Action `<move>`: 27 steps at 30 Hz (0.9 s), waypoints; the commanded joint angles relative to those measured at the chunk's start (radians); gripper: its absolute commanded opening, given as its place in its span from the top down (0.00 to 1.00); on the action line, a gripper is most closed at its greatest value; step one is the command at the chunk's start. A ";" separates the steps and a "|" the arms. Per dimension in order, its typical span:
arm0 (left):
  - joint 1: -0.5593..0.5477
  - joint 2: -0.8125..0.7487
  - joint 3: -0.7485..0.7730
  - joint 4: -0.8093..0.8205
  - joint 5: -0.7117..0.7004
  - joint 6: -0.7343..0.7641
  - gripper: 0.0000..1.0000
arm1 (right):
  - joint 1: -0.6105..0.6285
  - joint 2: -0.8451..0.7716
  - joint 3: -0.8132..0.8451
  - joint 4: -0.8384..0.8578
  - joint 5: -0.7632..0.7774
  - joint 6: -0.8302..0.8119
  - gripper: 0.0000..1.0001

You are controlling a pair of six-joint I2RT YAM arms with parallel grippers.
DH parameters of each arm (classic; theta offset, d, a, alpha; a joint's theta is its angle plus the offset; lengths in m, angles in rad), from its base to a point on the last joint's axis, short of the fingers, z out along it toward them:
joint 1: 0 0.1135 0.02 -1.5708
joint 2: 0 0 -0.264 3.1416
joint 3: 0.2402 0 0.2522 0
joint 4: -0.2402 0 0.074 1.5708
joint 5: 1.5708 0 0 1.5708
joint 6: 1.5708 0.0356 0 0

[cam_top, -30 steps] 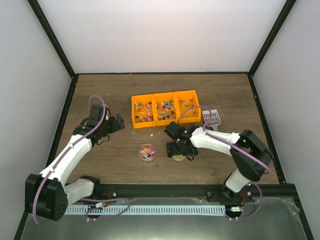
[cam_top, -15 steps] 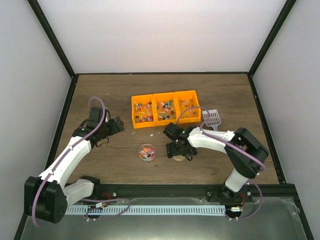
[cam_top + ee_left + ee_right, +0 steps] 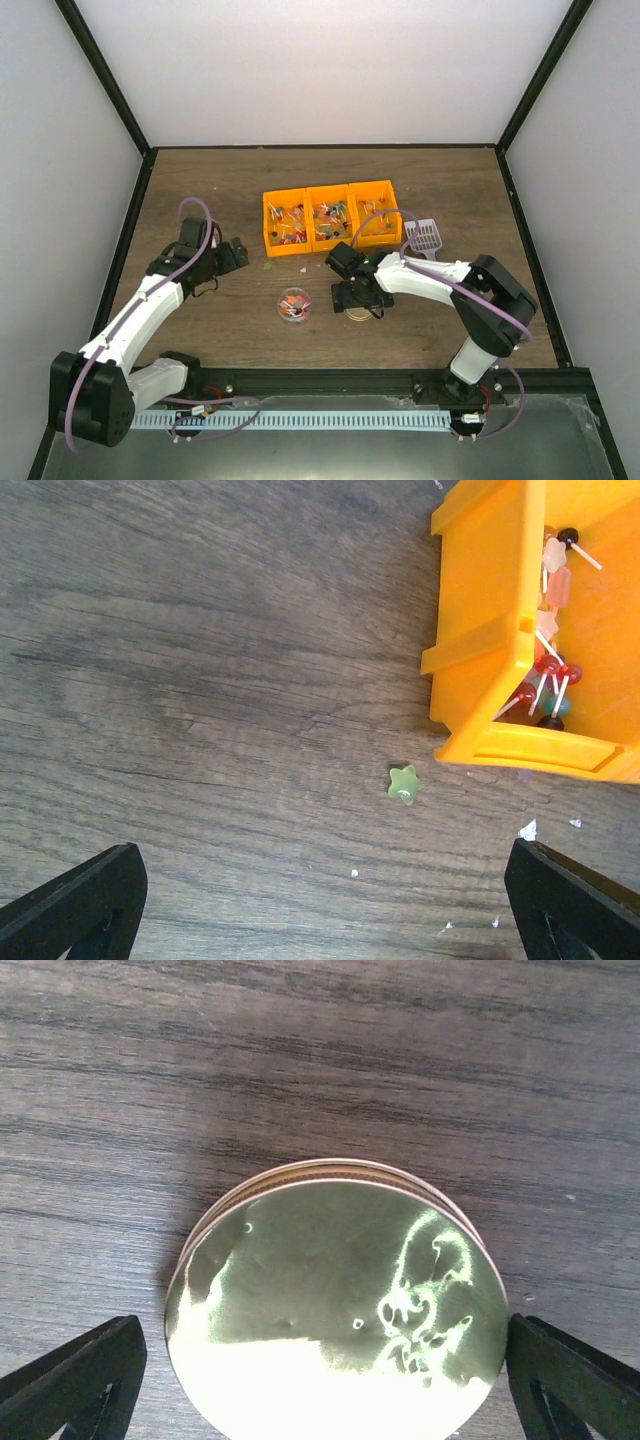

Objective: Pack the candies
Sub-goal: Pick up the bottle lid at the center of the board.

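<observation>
From above, three orange bins (image 3: pixel 285 250) in the middle of the surface (image 3: pixel 200 190) held most of the candies (image 3: pixel 330 215). A small clear jar (image 3: pixel 279 304) nearer the arms held some more. The right gripper (image 3: pixel 357 298) hung over a gold lid (image 3: pixel 357 314) beside the jar, and the left gripper (image 3: pixel 237 252) sat left of the bins. A scoop (image 3: pixel 425 237) lay to their right.

The left wrist view showed its jaws spread wide and empty. One green star candy (image 3: pixel 404 784) lay loose just beside a bin's corner.

The right wrist view showed jaws wide on either side of the lid, apparently not gripping it. Packing looked partly done, with the jar uncapped and one candy stray.
</observation>
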 commanded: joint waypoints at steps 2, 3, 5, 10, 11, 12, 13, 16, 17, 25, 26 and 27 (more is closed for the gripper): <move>0.003 -0.009 -0.018 0.029 0.019 -0.007 0.00 | 0.003 -0.018 0.037 -0.018 0.029 -0.001 0.00; 0.003 -0.009 -0.021 0.030 0.020 -0.008 0.00 | 0.003 -0.014 0.036 -0.019 0.030 -0.002 0.01; 0.003 -0.007 -0.020 0.032 0.020 -0.008 0.00 | 0.003 -0.004 0.035 -0.022 0.032 -0.004 0.03; 0.003 0.000 -0.021 0.035 0.021 -0.008 0.00 | 0.002 -0.001 0.033 -0.024 0.038 -0.006 0.06; 0.003 0.001 -0.020 0.035 0.023 -0.008 0.00 | 0.003 -0.002 0.035 -0.024 0.039 -0.006 0.07; 0.003 0.002 -0.020 0.037 0.022 -0.010 0.00 | 0.003 -0.003 0.035 -0.024 0.040 -0.007 0.08; 0.003 0.002 -0.018 0.038 0.020 -0.010 0.00 | 0.003 -0.001 0.038 -0.025 0.041 -0.008 0.09; 0.003 0.003 -0.019 0.042 0.021 -0.019 0.00 | 0.003 0.001 0.037 -0.025 0.040 -0.008 0.11; 0.003 0.005 -0.020 0.043 0.023 -0.019 0.00 | 0.003 0.002 0.036 -0.024 0.041 -0.008 0.11; 0.003 0.017 -0.030 0.061 0.023 -0.023 0.00 | 0.003 -0.014 0.049 -0.060 0.072 -0.018 0.14; 0.003 0.018 -0.035 0.065 0.026 -0.027 0.00 | 0.003 -0.020 0.053 -0.068 0.077 -0.019 0.14; 0.003 0.018 -0.040 0.069 0.029 -0.030 0.00 | 0.004 -0.027 0.057 -0.074 0.078 -0.019 0.14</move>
